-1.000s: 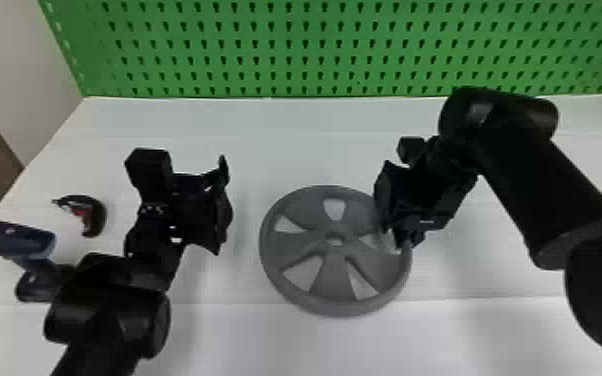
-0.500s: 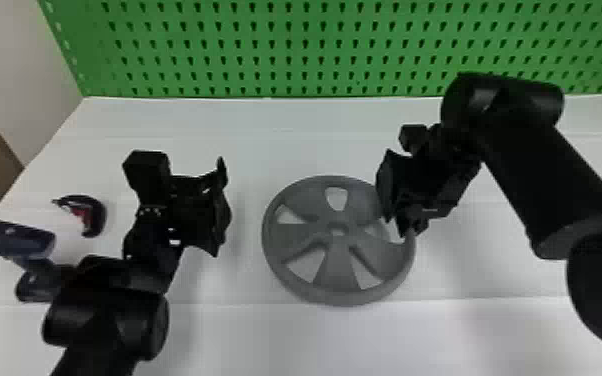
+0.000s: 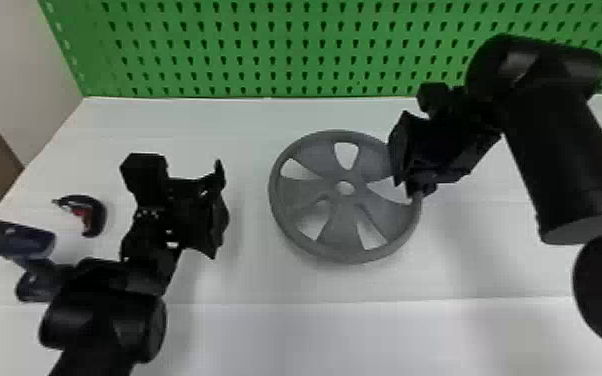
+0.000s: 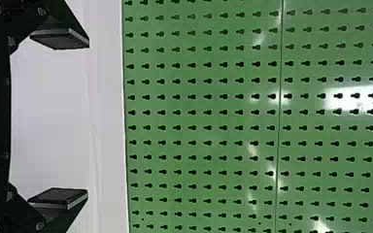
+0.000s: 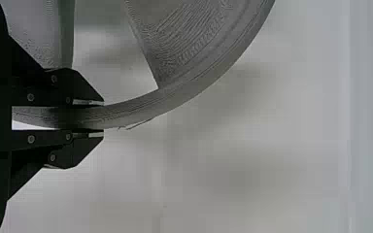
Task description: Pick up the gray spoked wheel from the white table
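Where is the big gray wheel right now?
In the head view, the gray wheel is near the middle, between the left gripper and the right gripper, which pinches its rim, with the green pegboard beyond it.

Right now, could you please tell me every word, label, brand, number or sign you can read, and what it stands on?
There are none I can read: the gray spoked wheel, white table and green pegboard show no lettering.
Any marking on the dark blue drill or black-and-red tool is too small to read.
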Controlling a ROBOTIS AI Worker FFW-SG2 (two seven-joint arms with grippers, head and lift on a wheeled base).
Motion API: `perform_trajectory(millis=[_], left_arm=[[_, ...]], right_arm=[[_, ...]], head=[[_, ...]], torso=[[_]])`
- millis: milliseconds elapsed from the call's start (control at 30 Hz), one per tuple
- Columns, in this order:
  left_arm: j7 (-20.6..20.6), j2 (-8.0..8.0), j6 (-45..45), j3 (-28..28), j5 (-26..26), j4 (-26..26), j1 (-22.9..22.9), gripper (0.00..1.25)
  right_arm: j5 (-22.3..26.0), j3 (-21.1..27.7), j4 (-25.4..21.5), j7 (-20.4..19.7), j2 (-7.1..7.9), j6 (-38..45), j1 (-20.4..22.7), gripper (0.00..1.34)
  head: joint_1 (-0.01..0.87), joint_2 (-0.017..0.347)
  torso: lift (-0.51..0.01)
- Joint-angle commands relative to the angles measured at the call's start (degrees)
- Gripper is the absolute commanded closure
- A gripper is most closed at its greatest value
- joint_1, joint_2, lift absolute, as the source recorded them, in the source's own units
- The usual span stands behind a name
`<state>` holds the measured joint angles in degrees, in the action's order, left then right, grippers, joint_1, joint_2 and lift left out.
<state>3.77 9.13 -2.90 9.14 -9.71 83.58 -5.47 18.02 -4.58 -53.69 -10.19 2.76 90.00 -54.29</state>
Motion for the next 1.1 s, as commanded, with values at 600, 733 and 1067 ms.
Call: perform_trajectory(millis=[600,733,1067], left_arm=[[0.01,0.10,0.00,0.00,-0.31,0.09,0.20,0.19],[0.01,0.10,0.00,0.00,-0.31,0.09,0.11,0.19],[0.01,0.10,0.00,0.00,-0.49,0.26,0.20,0.19]], right_arm=[[-0.09,1.15,-5.11,0.00,0.05,0.08,0.06,1.13],[-0.09,1.42,-7.57,0.00,0.14,0.08,0.85,1.13],[-0.18,3.88,-20.14,0.00,0.40,0.08,6.48,1.13]], head=[[0.770,0.044],[0.770,0.044],[0.770,0.044]], torso=[[-0.098],[-0.098],[-0.098]])
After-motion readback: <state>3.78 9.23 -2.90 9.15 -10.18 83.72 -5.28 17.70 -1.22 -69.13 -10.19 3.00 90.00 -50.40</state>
